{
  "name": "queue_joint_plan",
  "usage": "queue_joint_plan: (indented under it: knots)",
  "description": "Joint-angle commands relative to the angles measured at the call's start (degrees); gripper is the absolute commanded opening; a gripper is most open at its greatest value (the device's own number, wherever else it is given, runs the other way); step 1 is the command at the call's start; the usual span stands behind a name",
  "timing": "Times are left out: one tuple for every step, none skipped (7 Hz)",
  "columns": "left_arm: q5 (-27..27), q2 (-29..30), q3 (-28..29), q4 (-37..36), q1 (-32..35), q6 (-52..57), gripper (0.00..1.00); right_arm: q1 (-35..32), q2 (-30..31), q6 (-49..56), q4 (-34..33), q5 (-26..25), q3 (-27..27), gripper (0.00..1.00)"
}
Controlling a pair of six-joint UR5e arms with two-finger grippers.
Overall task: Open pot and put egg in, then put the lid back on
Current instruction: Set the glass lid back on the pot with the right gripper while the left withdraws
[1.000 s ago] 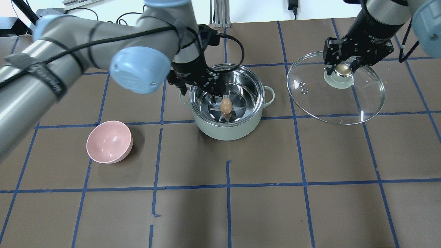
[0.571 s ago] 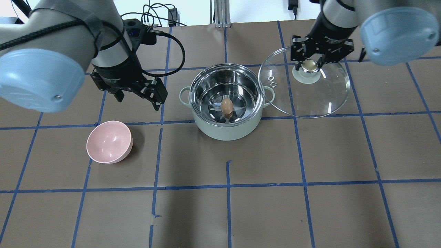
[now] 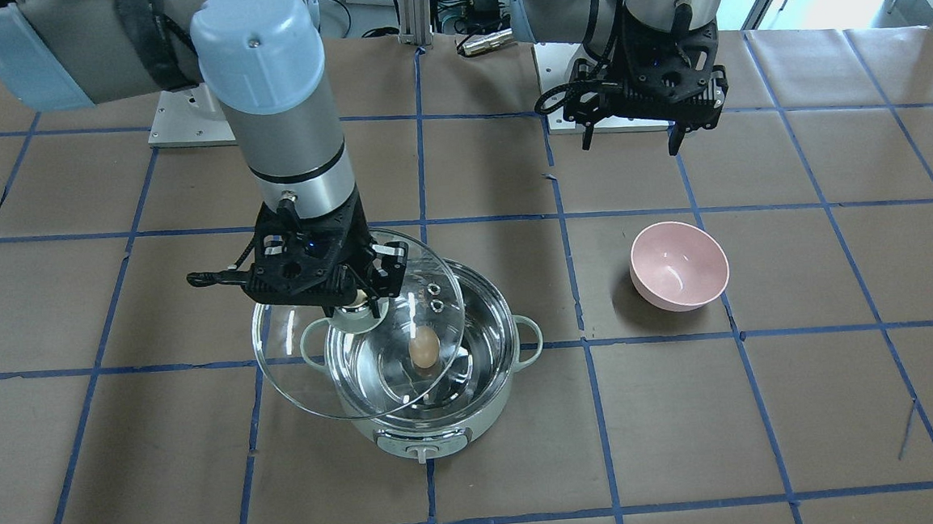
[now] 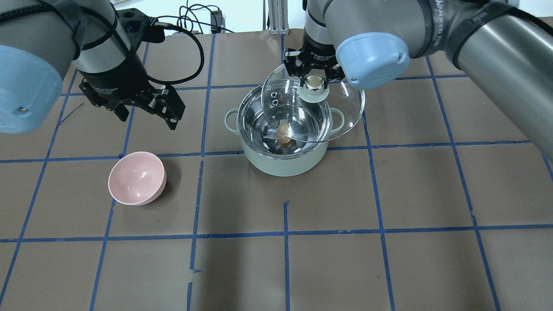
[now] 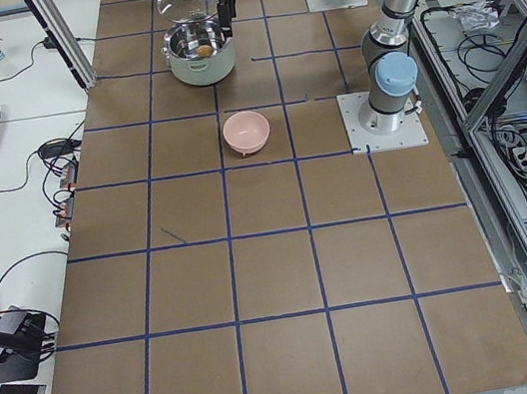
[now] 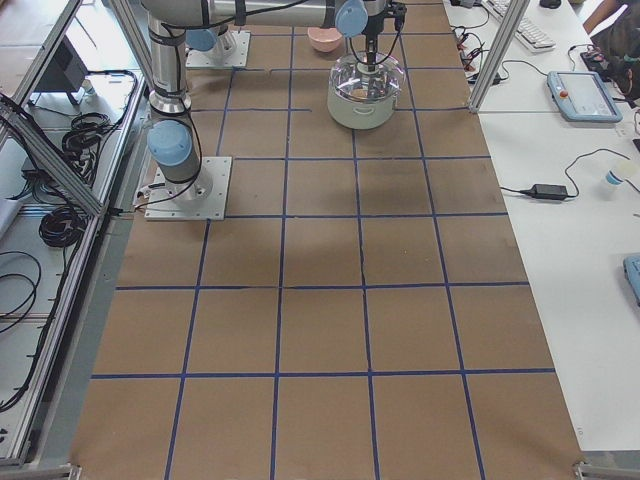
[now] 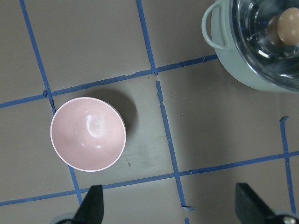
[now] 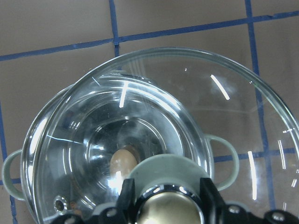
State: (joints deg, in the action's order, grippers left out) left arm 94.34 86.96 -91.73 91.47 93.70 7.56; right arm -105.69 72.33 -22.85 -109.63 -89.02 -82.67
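Now the right pincer [image 4: 314,81] clamps the lid's [image 4: 342,110] knob, left pincer [image 4: 147,117] spread. Overhead, the pot [image 4: 281,164] centre lies at twelve o'clock.

A pink bowl [image 4: 137,178] sits upright on the brown table [image 4: 389,268] — its glossy inside catching light. Blue tape lines [image 4: 287,268] grid the surface.

- Strap [image 4: 437,20], black, around the right arm [image 4: 497,39], at 1 o'clock in the overhead view: a row of white capital letters, too blurred to read with certainty.
- Right gripper [image 4: 314,82], at 12 o'clock: a line of small white print on its black body, illegible.
- No other text, number or sign can be read in any view.
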Motion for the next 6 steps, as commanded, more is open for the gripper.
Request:
queue_joint_plan:
  knots:
    - [-0.56,-0.65,0.68,3.34,0.17,-0.69,1.00,-3.63,-3.41,-3.94,-2.67,0.08,1.11,0.23]
    - [-0.39,-1.09,0.68,3.89,-0.18,-0.61,1.00,-4.52,-4.64,-4.83,-3.57,0.08,1.11,0.25]
    - [-0.65,-1.18,0.76,4.07,-0.27,-0.70,1.00,-4.70,-4.92,-4.67,-3.66,0.17,0.76,0.28]
    - [-0.57,-1.27,0.85,4.16,-0.27,-0.79,1.00,-4.70,-5.00,-4.66,-3.57,0.25,0.58,0.30]
    - [-0.30,-1.53,0.94,4.59,-0.27,-0.87,1.00,-4.79,-4.92,-4.58,-3.66,0.25,-0.55,0.31]
    - [-0.56,-1.53,1.20,4.68,-0.36,-1.14,1.00,-5.05,-4.83,-4.49,-3.75,0.25,-0.91,0.32]
